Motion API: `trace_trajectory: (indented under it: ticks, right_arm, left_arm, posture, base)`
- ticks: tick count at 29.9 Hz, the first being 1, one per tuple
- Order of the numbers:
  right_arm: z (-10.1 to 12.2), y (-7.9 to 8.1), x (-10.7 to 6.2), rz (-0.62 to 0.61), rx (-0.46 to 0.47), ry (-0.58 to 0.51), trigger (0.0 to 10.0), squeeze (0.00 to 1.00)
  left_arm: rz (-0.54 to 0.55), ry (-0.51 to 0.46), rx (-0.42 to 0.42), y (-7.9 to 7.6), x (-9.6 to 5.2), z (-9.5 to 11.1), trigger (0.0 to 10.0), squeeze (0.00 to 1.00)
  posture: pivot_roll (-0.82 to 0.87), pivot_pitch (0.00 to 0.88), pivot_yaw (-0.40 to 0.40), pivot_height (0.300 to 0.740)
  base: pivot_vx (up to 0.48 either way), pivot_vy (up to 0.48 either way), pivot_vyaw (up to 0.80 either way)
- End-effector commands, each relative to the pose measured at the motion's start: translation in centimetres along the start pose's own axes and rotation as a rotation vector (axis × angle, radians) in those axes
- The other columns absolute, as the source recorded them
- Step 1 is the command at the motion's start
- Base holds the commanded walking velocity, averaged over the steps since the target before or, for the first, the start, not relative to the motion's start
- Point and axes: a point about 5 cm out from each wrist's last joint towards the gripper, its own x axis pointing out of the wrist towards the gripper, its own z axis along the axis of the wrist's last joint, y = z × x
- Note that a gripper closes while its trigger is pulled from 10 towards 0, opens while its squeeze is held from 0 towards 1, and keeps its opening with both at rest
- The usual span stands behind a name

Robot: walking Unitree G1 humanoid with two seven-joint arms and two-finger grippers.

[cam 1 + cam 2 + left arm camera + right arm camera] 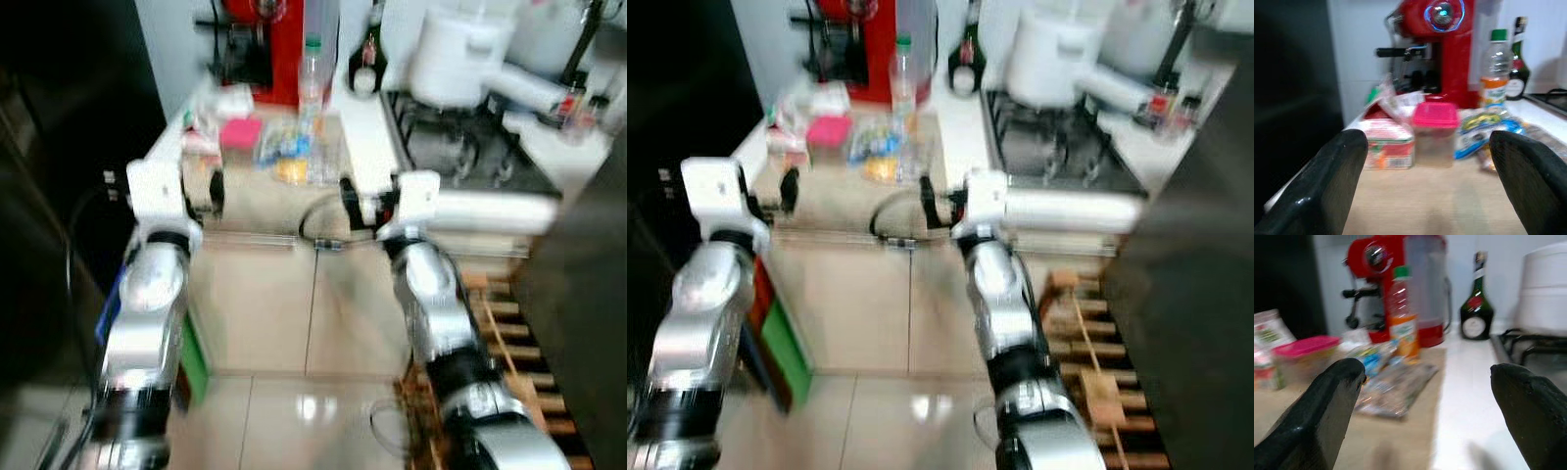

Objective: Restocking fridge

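Observation:
On a beige counter (263, 208) lie a pink-lidded tub (1434, 128), a red and white carton (1387, 143), a clear bottle (1402, 313) with a green cap and orange label, and several food bags (1388, 382). My left gripper (214, 191) hovers at the counter's near edge, open, facing the tub and carton. My right gripper (348, 204) is level with it further right, open, facing the bags and bottle. Neither holds anything.
A red coffee machine (263, 44) and a dark bottle (367, 59) stand at the back. A white pot (456, 54) sits on the stove (460, 147) to the right. A tall black surface (59, 147) rises at left. A wooden slatted rack (509, 333) lies on the tiled floor.

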Motion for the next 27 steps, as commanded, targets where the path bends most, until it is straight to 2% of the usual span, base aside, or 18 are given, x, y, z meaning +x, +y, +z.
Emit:
trace_trajectory:
  ticks: [1, 4, 9, 14, 15, 18, 20, 24, 25, 27]
  right_arm:
    - [1.8, -0.6, 0.7, -0.024, -0.003, -0.065, 10.0, 0.0]
    - [2.8, -0.4, 1.1, -0.024, -0.003, -0.102, 10.0, 0.0]
    - [5.8, 0.1, 2.4, -0.005, 0.001, -0.187, 10.0, 0.0]
    - [6.9, 0.6, 3.2, 0.016, 0.012, -0.208, 10.0, 0.0]
    - [7.6, 1.0, 3.5, 0.025, 0.016, -0.231, 10.0, 0.0]
    - [8.4, 1.2, 3.9, 0.032, 0.017, -0.255, 10.0, 0.0]
    - [9.5, 1.5, 4.5, 0.031, 0.024, -0.293, 10.0, 0.0]
    - [10.1, 1.5, 4.6, 0.032, 0.038, -0.319, 10.0, 0.0]
    - [10.9, 1.5, 4.9, 0.042, 0.043, -0.341, 10.0, 0.0]
    - [11.6, 1.3, 5.2, 0.045, 0.062, -0.349, 10.0, 0.0]
  left_arm:
    - [-0.04, -0.049, 0.01, -0.8, 0.3, 1.1, 10.0, 0.0]
    - [-0.047, -0.076, 0.021, -0.8, 0.3, 1.6, 10.0, 0.0]
    - [-0.099, -0.178, 0.046, -1.3, 0.6, 3.9, 10.0, 0.0]
    - [-0.119, -0.202, 0.037, -1.6, 0.6, 4.6, 10.0, 0.0]
    - [-0.124, -0.221, 0.035, -1.6, 0.6, 4.9, 10.0, 0.0]
    - [-0.127, -0.249, 0.035, -1.6, 0.6, 5.5, 10.0, 0.0]
    - [-0.121, -0.291, 0.05, -1.4, 0.7, 6.6, 10.0, 0.0]
    - [-0.109, -0.295, 0.049, -1.2, 0.8, 6.9, 10.0, 0.0]
    - [-0.099, -0.306, 0.048, -1.0, 1.0, 7.2, 10.0, 0.0]
    - [-0.087, -0.313, 0.011, -0.8, 1.0, 7.5, 10.0, 0.0]
  posture:
    - [0.01, 0.0, -0.008, 0.74]
    - [0.01, 0.0, -0.008, 0.74]
    - [0.01, 0.0, -0.011, 0.74]
    - [0.02, 0.0, -0.011, 0.74]
    - [0.02, 0.0, -0.011, 0.74]
    - [0.02, 0.0, -0.013, 0.74]
    - [0.02, 0.0, -0.013, 0.74]
    - [0.03, 0.0, -0.023, 0.74]
    - [0.04, 0.0, -0.03, 0.74]
    - [0.04, 0.0, -0.032, 0.74]
  base:
    - [0.472, 0.0, 0.0]
    - [0.472, 0.0, 0.0]
    - [0.472, 0.0, 0.0]
    - [0.474, 0.0, 0.0]
    - [0.472, 0.0, 0.0]
    - [0.477, 0.0, 0.0]
    - [0.472, 0.0, 0.0]
    - [0.472, 0.0, 0.0]
    - [0.469, 0.0, 0.0]
    - [0.463, 0.0, 0.0]
